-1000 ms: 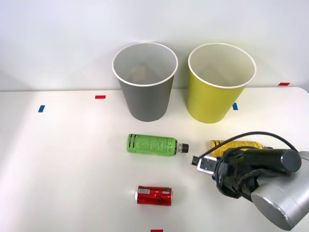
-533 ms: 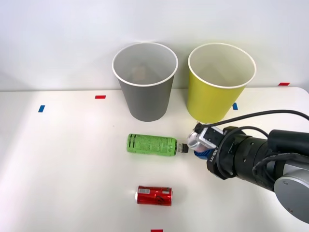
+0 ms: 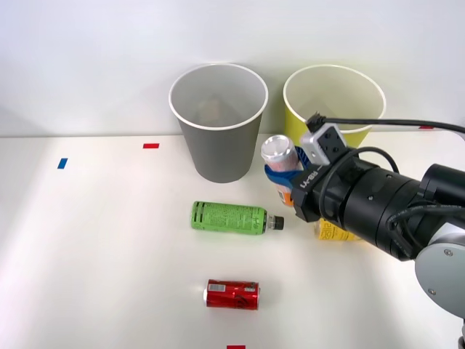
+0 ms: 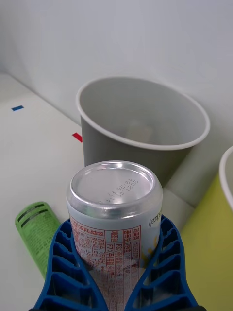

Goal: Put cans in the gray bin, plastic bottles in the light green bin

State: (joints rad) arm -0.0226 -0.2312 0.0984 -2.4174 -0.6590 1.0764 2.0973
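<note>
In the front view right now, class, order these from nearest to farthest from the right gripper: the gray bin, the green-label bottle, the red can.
1. The gray bin: just to the left of the right gripper, behind it.
2. The green-label bottle: lying on the table to the gripper's front left; too close to the bin's distance to rank firmly.
3. The red can: lying near the table's front edge, plainly farthest.

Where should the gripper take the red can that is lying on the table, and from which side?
Grip the red can around the middle of its body, coming straight down from above. It lies on its side with its long axis across the front view, so the fingers probably fit best over its two curved flanks. Its round ends offer less hold, and it could roll if pushed sideways.
</note>
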